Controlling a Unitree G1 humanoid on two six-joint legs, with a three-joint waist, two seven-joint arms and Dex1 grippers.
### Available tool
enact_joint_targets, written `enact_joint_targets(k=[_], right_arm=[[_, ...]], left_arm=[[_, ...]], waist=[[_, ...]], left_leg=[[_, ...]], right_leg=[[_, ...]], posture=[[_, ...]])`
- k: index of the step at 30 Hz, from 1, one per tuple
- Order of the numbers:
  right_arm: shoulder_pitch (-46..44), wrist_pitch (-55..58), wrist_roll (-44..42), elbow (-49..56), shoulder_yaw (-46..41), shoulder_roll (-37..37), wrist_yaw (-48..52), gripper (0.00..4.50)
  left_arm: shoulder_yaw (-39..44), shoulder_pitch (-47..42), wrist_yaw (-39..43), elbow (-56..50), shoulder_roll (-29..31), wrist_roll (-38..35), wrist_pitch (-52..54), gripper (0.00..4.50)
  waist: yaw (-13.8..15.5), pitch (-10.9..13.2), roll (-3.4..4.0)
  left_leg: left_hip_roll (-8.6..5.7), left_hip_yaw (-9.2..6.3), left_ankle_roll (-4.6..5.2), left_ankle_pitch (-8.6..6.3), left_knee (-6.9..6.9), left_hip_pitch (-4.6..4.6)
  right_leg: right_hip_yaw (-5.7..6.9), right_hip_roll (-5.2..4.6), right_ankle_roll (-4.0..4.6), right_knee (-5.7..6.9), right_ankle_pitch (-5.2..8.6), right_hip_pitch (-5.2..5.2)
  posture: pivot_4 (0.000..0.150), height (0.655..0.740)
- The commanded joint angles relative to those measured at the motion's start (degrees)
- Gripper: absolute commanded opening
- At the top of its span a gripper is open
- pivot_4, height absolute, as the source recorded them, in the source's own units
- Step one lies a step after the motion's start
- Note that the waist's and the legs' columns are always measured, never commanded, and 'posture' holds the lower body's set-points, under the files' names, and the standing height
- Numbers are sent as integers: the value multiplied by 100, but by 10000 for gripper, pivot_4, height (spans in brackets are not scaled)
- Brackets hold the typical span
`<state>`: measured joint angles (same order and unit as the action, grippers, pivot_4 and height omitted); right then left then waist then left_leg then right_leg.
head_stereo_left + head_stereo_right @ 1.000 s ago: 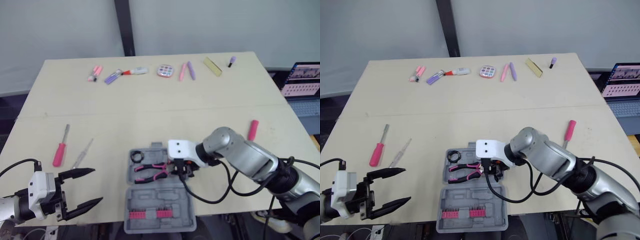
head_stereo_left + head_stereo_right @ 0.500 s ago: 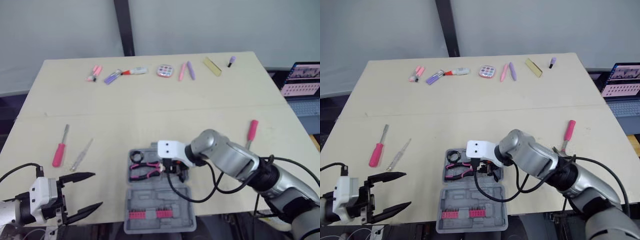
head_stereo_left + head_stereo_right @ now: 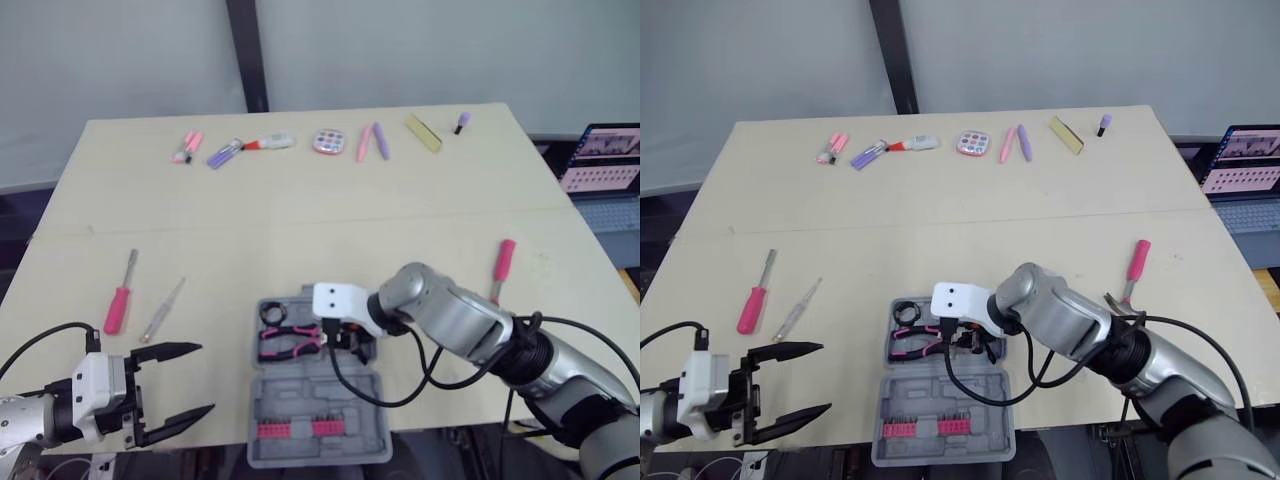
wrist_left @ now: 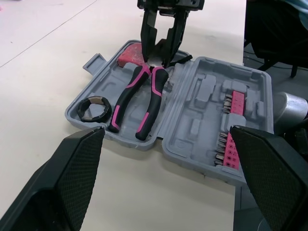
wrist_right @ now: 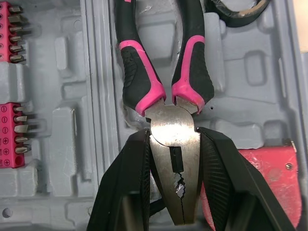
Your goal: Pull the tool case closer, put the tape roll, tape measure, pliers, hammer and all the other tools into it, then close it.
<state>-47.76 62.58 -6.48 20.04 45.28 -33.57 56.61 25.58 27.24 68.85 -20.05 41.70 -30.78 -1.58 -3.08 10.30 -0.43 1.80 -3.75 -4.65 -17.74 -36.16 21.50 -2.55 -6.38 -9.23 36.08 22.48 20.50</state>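
Head cam: case (image 3: 330, 395) lies open on the table (image 3: 300, 210) at its front edge, the half with the bit rows (image 3: 298, 428) nearest the robot; pliers (image 3: 292, 340) lie in the far half, handles toward the robot's left; tape roll (image 3: 272, 313) sits just beyond them in the same half; right gripper (image 3: 350, 340) is down at the pliers' head; left gripper (image 3: 205, 378) is low at the front edge, well left of the case, jaws spread wide, holding nothing; two screwdrivers (image 3: 118, 305) lie on the table beyond it; a pink-handled tool (image 3: 503, 262) lies right of the case, well apart.

Left wrist: the spread fingers (image 4: 57, 183) frame the open case; right gripper stands over the pliers' head; a red block (image 4: 129, 53) sits in the case corner just beside it.

Right wrist: jaws pinch the pliers' steel head from both sides; pliers lie flat in their recess, handles pointing away from the gripper.
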Motion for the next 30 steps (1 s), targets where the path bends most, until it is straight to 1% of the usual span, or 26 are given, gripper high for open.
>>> enact_joint_targets(k=[1,17,19,21,22,23,24,27,30], right_arm=[[5,-8,-20,136,20,71,-48,9765],[125,15,-29,4,107,163,-139,9765],[137,11,-45,0,88,170,-137,20288],[149,5,-52,2,71,170,-144,28622],[151,4,-59,10,62,162,-136,34885],[146,17,-88,33,39,148,-108,38172],[137,57,-140,66,1,130,-66,42407],[92,130,-267,132,-104,82,10,42407],[123,52,-472,233,-421,42,31,42407]], left_arm=[[0,-2,-33,-133,36,-1,-3,45000],[-1,45,-110,-281,16,-37,97,45000],[-7,20,-110,-275,24,-42,111,45000],[-11,-1,-111,-265,32,-46,120,45000],[-13,-11,-115,-258,33,-47,124,45000],[-13,-23,-119,-250,34,-47,128,45000],[-13,-29,-126,-252,31,-49,135,45000],[-11,-39,-145,-255,15,-52,148,45000],[-13,-35,-166,-270,-9,-50,148,45000]], waist=[[-1,0,0],[-7,0,0],[-6,0,0],[-5,0,0],[-4,0,0],[-3,0,0],[-3,0,0],[-2,0,0],[-3,0,0]], left_leg=[[0,0,0,0,0,0],[0,0,0,0,0,0],[0,0,0,0,0,0],[0,0,0,0,0,0],[0,0,0,0,0,0],[0,0,0,0,-1,0],[0,0,0,0,-1,0],[0,0,0,0,-1,0],[0,0,0,0,-1,0]], right_leg=[[0,0,0,0,0,0],[0,0,0,1,0,1],[0,0,0,2,0,1],[0,0,0,2,0,1],[0,0,0,2,0,1],[0,0,0,2,0,1],[0,0,0,2,0,1],[0,0,0,2,0,1],[0,0,0,2,0,1]], posture=[[1500,7400],[1500,7400],[1500,7400],[1500,7400],[1500,7400],[1500,7400],[1500,7400],[1500,7400],[1500,7400]])
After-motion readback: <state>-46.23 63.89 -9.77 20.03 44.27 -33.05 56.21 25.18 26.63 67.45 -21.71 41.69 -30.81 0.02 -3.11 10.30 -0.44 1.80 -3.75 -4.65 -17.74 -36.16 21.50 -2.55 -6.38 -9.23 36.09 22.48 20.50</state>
